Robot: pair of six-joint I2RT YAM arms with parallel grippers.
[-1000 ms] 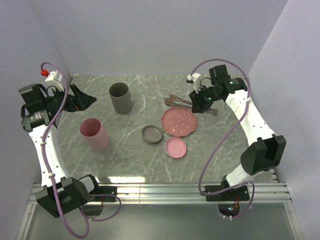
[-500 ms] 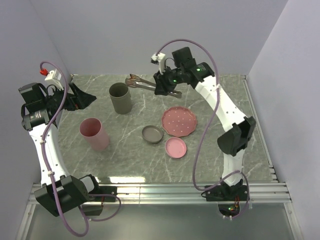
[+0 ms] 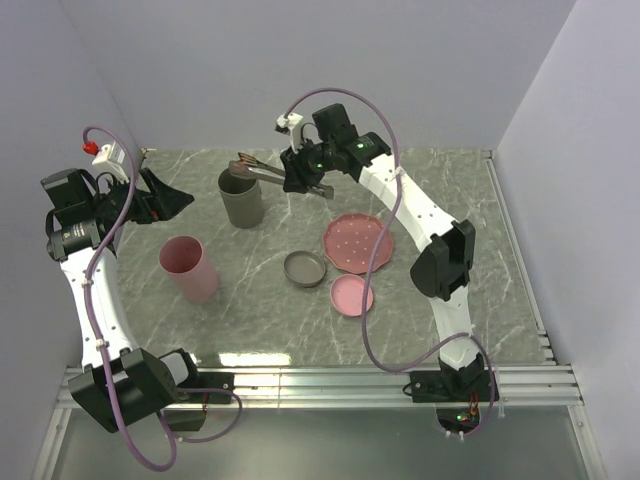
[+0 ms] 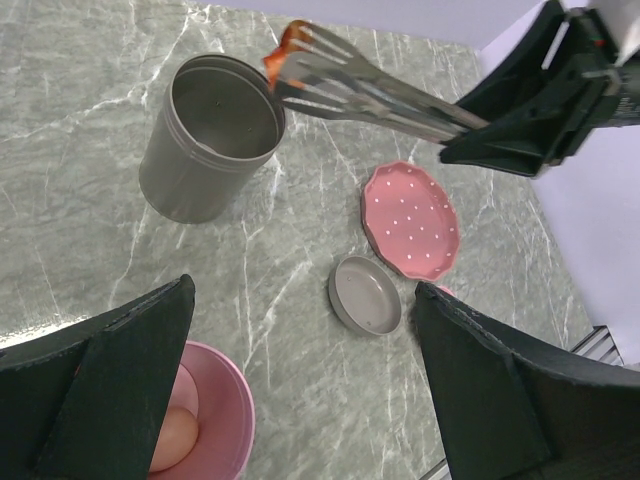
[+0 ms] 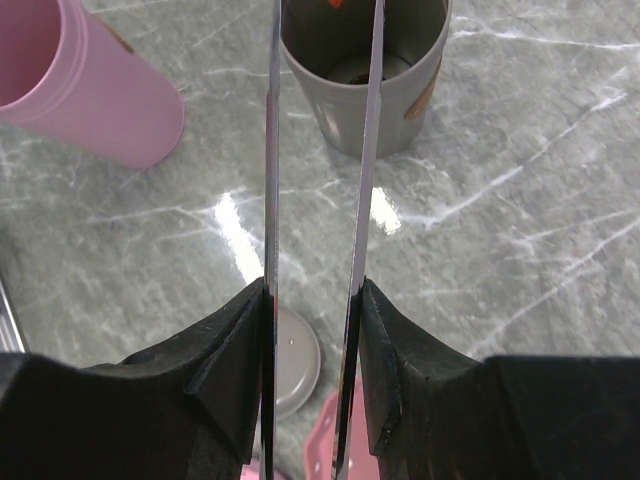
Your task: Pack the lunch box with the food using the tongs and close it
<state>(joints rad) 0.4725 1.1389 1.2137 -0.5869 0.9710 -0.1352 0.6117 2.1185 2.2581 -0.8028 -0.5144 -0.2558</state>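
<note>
Reaching across toward the far left part of the tabletop (image 3: 440,190), the right pincer (image 3: 305,173) is clamped on the handle end of the tongs (image 4: 370,95). Their flattened tips pinch a small orange-brown bit of food (image 4: 290,38) just above the rim of the grey container (image 3: 241,197), which stands upright near the far edge. The left pincer (image 3: 172,200) hangs by the left edge with its fingers wide apart, holding nothing. Below it the pink container (image 3: 188,267) stands upright with the peach egg-shaped piece (image 4: 172,440) inside. The dotted pink plate (image 3: 357,243) lies near the middle, with a grey lid (image 3: 304,268) and a pink lid (image 3: 352,295) just beside its near rim
</note>
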